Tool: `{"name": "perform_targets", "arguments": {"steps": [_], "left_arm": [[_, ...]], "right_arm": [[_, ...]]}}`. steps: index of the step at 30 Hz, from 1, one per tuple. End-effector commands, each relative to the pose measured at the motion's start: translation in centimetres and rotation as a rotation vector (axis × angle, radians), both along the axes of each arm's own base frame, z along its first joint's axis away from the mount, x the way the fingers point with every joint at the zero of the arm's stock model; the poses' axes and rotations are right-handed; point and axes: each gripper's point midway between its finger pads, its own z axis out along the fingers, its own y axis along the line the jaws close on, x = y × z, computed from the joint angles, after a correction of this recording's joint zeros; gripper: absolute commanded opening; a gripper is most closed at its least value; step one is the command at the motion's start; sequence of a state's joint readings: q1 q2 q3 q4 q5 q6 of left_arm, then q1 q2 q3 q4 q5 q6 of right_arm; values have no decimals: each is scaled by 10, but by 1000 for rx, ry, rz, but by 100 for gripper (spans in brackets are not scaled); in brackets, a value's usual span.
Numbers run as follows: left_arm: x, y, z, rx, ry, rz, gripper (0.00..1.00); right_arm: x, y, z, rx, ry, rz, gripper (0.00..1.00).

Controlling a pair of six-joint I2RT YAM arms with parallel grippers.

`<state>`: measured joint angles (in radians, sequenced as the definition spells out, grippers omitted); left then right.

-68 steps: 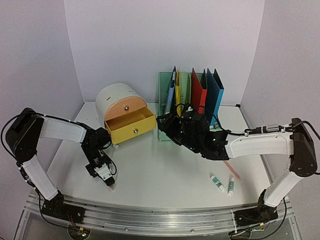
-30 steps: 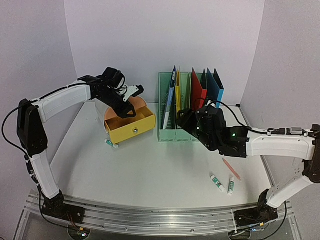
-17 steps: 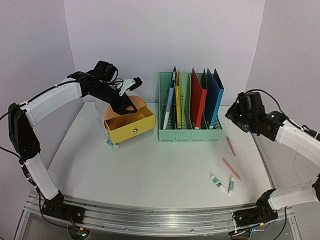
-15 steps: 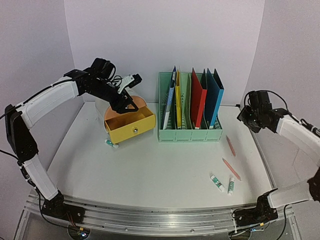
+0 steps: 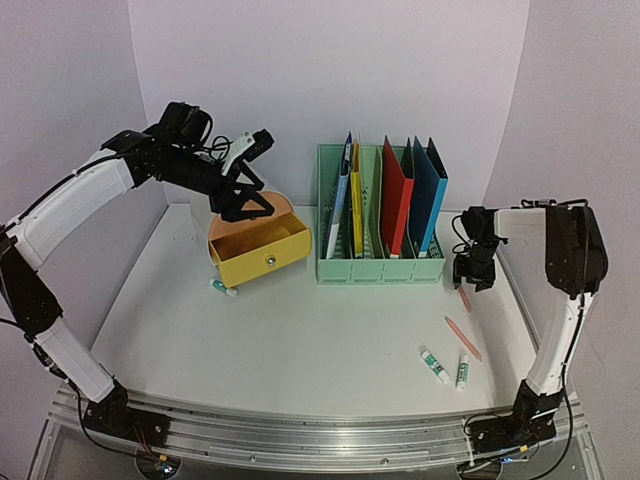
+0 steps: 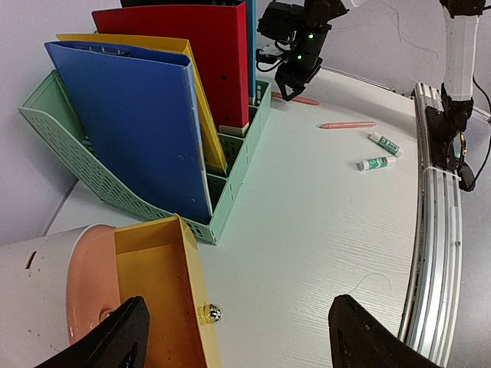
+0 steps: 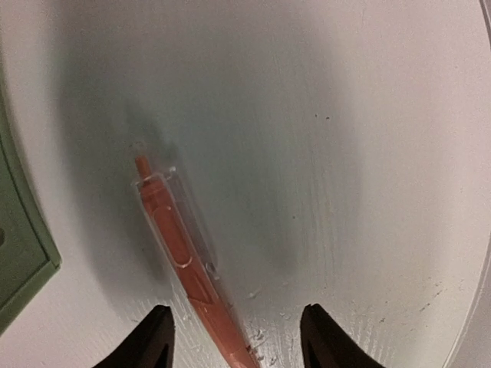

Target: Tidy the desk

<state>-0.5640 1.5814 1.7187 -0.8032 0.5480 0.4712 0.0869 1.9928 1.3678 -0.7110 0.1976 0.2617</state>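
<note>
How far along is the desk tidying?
Done: the folders stand in the green rack. In hand: nothing is gripped; the left hand hangs open over the open yellow drawer, the right hand open over a pink pen. Left on the desk: a second pen, two white tubes near it, and one beside the drawer.

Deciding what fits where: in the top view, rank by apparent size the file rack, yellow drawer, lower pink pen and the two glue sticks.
1. file rack
2. yellow drawer
3. lower pink pen
4. left glue stick, right glue stick: alike
</note>
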Motion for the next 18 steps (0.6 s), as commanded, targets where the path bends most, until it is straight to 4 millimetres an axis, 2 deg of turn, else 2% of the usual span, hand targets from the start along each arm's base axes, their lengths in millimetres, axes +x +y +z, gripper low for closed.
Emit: {"name": "perform_targets", "arguments": {"steps": [1,4,6,8,9,11,13,16,18], "left_arm": [[-9,6,15,-15,-40,-10,81],[-8,6,15,-13,-45,-5,80],[-10,6,19,-23,-49,-14,80],[-13,5,26,-40,-59,-21,81],[-14,5,29,-51,-64,-25,81],[-20,4,39,-88,-69,-39,80],[-31,4,53,-141,-74,-66,81],[-53,2,71,-245,-58,-127,80],[-67,2,87,-325,-71,-165,80]], "right_arm": [[-13,2,-22,30,97,40,47],[-26,-3,-33,8,131,35,32],[-28,-5,-33,-1,130,40,17],[-21,-8,-18,-23,89,38,3],[-15,-10,-7,-36,56,32,0],[1,-15,30,-64,-47,13,0],[18,-13,81,-55,-184,-6,0],[35,8,175,-32,-440,-20,0],[36,40,255,-4,-680,14,0]]}}
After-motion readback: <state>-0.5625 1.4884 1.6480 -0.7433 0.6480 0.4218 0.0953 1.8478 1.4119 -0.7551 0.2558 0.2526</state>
